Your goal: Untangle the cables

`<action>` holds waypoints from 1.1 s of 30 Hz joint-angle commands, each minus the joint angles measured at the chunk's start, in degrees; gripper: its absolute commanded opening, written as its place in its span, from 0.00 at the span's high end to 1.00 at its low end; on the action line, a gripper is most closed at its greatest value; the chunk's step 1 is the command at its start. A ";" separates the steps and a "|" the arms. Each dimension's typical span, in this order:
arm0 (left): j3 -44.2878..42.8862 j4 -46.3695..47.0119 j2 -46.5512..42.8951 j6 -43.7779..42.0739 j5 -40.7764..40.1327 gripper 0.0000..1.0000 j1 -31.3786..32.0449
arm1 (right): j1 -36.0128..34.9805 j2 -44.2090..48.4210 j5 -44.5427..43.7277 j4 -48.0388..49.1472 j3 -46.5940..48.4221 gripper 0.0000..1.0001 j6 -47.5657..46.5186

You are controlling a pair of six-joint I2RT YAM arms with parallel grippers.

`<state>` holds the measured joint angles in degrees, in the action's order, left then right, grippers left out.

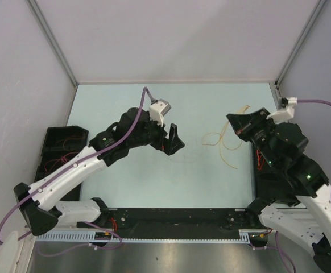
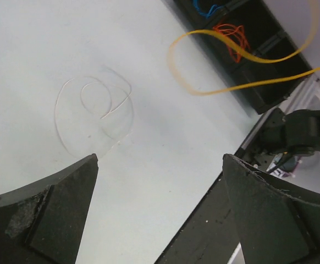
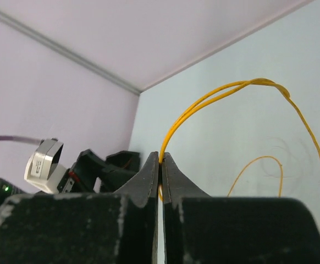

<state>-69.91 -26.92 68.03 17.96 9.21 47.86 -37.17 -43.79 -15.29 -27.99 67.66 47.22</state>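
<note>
Right now my right gripper (image 3: 160,160) is pinched shut on the yellow cable (image 3: 226,91), which arcs away toward 1 o'clock. My left gripper (image 2: 160,159) hangs wide open, holding nothing. The pale cable (image 2: 115,109) lies coiled on the table (image 2: 28,44) at its 11 o'clock. If I pull fast, the yellow loop may snag that coil or slip my pinch.

The left gripper (image 2: 160,160) is gaping wide near the pale cable (image 2: 116,107), and the yellow cable (image 2: 204,93) is looping to that cable's right.
</note>
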 commanded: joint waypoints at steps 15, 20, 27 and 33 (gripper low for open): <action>10.05 -13.16 -15.03 -4.68 -24.59 0.00 -0.22 | 0.52 7.66 -36.29 -48.99 4.85 1.00 16.84; 14.53 -11.32 -17.84 -3.72 -26.35 0.00 -0.13 | 1.30 10.12 -43.59 -59.01 6.08 1.00 23.44; 14.80 -10.88 -21.09 -3.98 -27.94 0.00 -0.22 | 9.73 9.17 -46.67 -59.02 6.17 1.00 15.46; 15.59 -11.14 -24.08 -3.72 -27.49 0.00 -0.22 | 17.56 5.65 -51.75 -59.11 5.56 1.00 8.50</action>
<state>-54.48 -39.55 46.17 15.35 -17.43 47.83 -23.38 -35.44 -59.48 -76.97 72.47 59.79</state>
